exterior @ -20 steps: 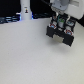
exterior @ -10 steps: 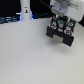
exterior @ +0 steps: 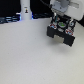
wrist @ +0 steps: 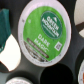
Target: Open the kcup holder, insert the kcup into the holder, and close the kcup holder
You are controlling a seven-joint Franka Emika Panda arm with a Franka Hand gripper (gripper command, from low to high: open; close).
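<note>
In the exterior view the kcup holder is a black box at the upper right of the table. My gripper hangs straight above it, under the white hand. A green spot, the kcup, shows in a slot on the holder's top. The wrist view is filled by the kcup's round green lid with white lettering, very close and surrounded by dark holder parts. No fingers show clearly in that view, so I cannot tell whether they are touching the kcup.
A tall white bottle-like object with dark marks stands at the back on the exterior view's left, beside dark equipment. The wrist view shows pale pod sides and another green edge near the kcup.
</note>
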